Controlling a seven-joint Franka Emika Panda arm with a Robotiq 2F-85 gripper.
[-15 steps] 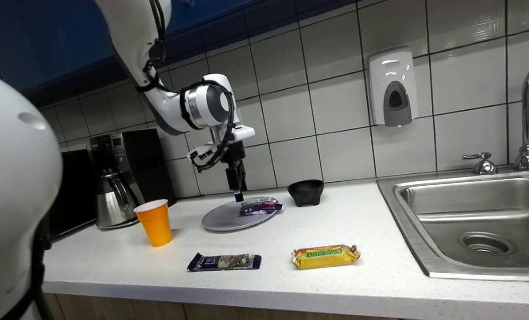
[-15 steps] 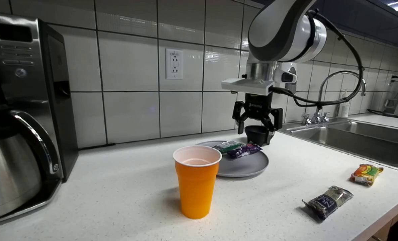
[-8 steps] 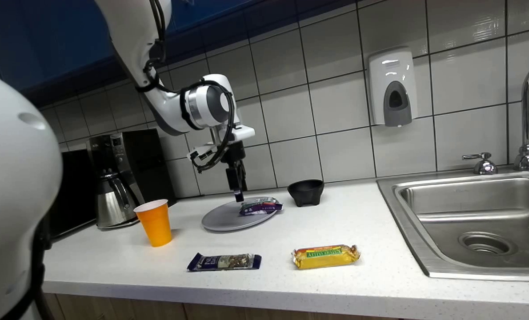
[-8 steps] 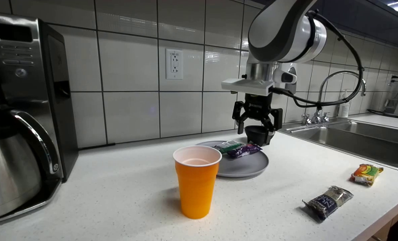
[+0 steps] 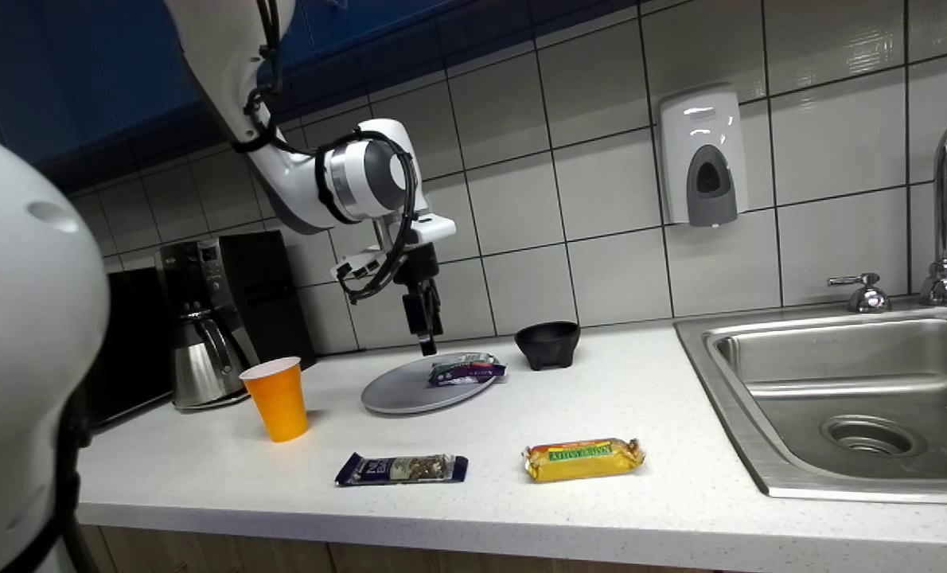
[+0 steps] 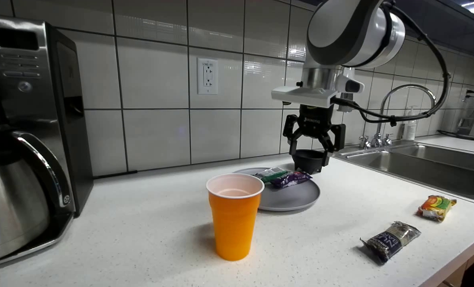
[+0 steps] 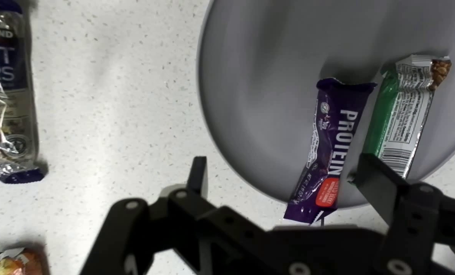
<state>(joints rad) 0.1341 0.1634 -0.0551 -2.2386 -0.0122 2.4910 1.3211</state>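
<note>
Gripper (image 6: 308, 158) hangs in mid-air over by the plate (image 7: 254, 114)

Fingers (image 7: 378, 185) spread wide, with only air between them, and both point down! On the plate, big in the wrist view, lies a purple bar (image 7: 330, 147), PROTEIN lettered along its wrapper, one end poking out past the rim. Right beside it, a green bar (image 7: 399, 118), also on the plate, part of it hidden behind a finger from that camera. Close to the plate in both exterior views squats a black bowl (image 5: 547, 344), near the tiled wall (image 5: 617, 274). Towards the front edge of the counter (image 5: 625, 390), there's a nut bar (image 5: 402, 470) in dark blue wrapping and, well apart from it, a yellow bar (image 5: 585, 460)! An orange cup (image 6: 235, 227) stands upright, near the plate, and past it, away from the sink (image 5: 728, 398), a coffee maker (image 5: 259, 294) gleams. Up on the wall by that sink, a soap dispenser (image 5: 700, 155) hangs.
</note>
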